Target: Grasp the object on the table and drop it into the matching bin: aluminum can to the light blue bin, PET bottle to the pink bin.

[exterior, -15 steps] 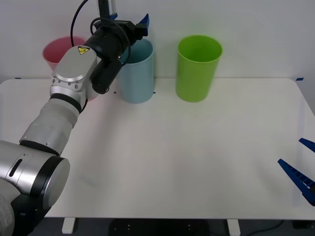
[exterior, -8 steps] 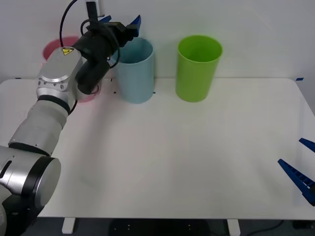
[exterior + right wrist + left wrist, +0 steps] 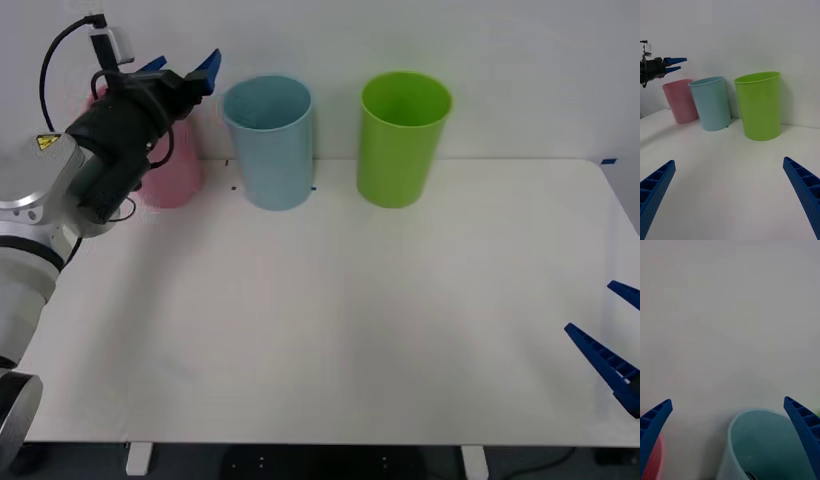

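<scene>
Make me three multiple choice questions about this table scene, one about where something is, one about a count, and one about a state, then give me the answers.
1. Where is the left hand?
A. Raised near the tall pink plastic bin
B. Resting on the table's near edge
C. Inside the bright green plastic bin

2. How many tall plastic bins stand on the wide white table?
A. Two
B. Three
C. Four

3. What state is the left hand in?
A. Shut on a can
B. Shut on nothing
C. Open and holding nothing

Answers:
1. A: the left hand sits high beside the pink bin, left of the light blue bin.
2. B: pink, light blue and green stand in a row at the table's far edge.
3. C: its blue fingers stand wide apart with nothing between them. The right hand waits open at the table's right edge.
</scene>
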You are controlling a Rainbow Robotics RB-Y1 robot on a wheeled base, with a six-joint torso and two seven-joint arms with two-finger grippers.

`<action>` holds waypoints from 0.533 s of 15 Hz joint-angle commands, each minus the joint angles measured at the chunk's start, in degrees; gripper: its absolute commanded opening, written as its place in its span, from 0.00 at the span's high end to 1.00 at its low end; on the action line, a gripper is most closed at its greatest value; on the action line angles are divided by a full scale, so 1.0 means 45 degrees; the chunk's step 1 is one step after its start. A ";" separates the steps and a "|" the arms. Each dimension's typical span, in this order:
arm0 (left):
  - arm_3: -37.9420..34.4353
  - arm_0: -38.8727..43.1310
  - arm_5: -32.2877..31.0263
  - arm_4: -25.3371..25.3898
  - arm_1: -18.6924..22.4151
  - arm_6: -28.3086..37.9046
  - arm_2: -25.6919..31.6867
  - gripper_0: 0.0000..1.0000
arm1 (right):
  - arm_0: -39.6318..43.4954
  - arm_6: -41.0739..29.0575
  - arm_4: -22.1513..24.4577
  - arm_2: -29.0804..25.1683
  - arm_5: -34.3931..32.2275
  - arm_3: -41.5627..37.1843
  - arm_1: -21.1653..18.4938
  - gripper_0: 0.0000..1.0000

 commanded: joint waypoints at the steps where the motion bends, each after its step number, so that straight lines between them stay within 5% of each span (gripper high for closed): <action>1: -0.0289 0.0737 -0.1173 0.0052 0.0121 -0.0233 0.0775 0.00 | 0.0000 0.0000 0.0000 0.0000 0.0000 0.0000 0.0000 0.00; 8: -0.0934 0.2925 -0.4962 -0.0651 0.0121 -0.0780 0.3158 0.00 | 0.0000 0.0000 0.0000 0.0000 0.0000 0.0000 0.0000 0.00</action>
